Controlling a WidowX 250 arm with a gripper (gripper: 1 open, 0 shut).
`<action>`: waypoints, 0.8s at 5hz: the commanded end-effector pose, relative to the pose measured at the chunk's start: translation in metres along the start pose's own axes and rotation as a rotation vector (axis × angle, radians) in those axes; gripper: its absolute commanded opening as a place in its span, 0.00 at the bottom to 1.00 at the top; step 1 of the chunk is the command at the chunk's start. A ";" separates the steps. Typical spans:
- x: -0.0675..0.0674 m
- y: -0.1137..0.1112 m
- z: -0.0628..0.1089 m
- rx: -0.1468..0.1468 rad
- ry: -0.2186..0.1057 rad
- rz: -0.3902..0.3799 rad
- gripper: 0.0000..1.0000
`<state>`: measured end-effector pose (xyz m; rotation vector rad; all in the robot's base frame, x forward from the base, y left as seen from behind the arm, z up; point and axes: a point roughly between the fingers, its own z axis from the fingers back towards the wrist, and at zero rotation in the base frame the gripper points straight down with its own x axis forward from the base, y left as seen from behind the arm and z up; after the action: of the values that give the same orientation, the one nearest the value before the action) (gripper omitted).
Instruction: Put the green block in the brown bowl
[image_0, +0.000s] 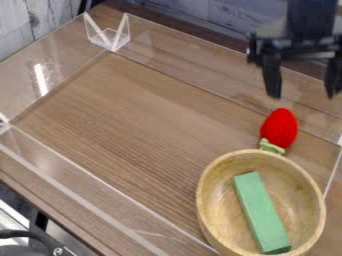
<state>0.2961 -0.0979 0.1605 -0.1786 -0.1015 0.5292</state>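
Green block (262, 211) lies flat inside the brown bowl (214, 180), my claw (299, 70) open and empty well above and behind the bowl, red strawberry toy (278, 126) just behind its rim; placing looks done, next only pulling clear.

You have one view only: a raised camera looking down obliquely across the worktop (147, 110), fairly near, facing the pincer (302, 78).
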 end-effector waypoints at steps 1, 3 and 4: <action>0.013 0.006 0.034 -0.088 -0.079 -0.036 1.00; 0.030 0.016 -0.016 -0.083 -0.073 -0.146 1.00; 0.041 0.029 -0.035 -0.078 -0.083 -0.191 1.00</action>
<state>0.3200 -0.0577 0.1115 -0.2095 -0.1801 0.3501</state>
